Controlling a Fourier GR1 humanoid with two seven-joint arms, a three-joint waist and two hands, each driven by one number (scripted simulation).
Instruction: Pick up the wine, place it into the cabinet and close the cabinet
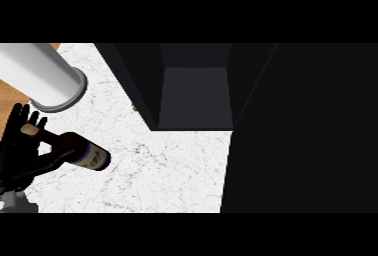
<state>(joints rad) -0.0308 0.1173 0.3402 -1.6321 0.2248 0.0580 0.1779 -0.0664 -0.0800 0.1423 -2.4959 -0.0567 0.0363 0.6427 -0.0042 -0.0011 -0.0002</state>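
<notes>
Left hand: the left hand (15, 156) shows at the far left edge, black, its fingers (20, 115) pointing away from the robot. It is open beside the wine bottle.
Forearm: a bit of grey forearm (13, 202) shows directly below the hand, at the lower left corner.
Right hand: nowhere to be seen.
Wine bottle: the dark wine bottle (74, 148) is beside the hand. It is upright, with its body sticking out to the hand's right. I cannot tell whether it is clear of the worktop.
Cork: the pale cork (29, 130) lies right against the fingers, at the bottle's upper left end.
Label: a pale band with dark writing, the label (96, 158), wraps the base end, the part farthest from the hand.
Worktop: the white marbled worktop (162, 170) spreads to the right of the hand and under the bottle.
Cabinet: the dark cabinet (193, 95) stands open, well apart from the hand, to its right and farther from the robot. Its inside is a grey recess.
Dark panel: a broad dark panel (303, 130) fills the view beyond the cabinet opening, farthest from the hand.
White cylinder: a thick white cylinder (40, 75) slants in from the upper left, and its rimmed end is just above the fingers.
Wood: a brown wooden strip (9, 97) shows between the cylinder and the hand.
</notes>
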